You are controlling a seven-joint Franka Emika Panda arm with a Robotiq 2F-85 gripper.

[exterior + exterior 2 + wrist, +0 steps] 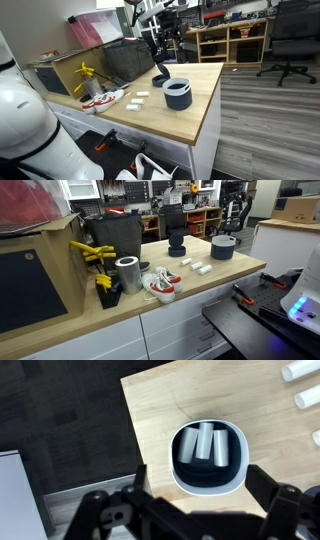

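Wrist view looked straight down on a light wooden tabletop (160,410), whose corner lay just beyond the hand (200,486). The hand hung with its jaws spread wide, nothing between them and touching nothing. In an exterior view a round dark tub (177,94) stood on the tabletop near the hand and lower than it. A pair of red-and-white sneakers (160,283) lay well apart from the hand. Directly below the hand, between the lines of its two fingers, sat a dark bowl (209,489) with a pale rim. Three white cylinders (205,445) lay side by side inside that bowl. Three loose cylinders (307,398) lay on the bare wood off to one side of the hand, apart from the bowl and from each other.

Judged from how things lay, the work looked partly done: three pieces were in the bowl, at least three were out on the tabletop, and the hand held none. No brand, label or writing could be read on the bowl, the tub, the cylinders or the hand. The sneakers were too small to tell.
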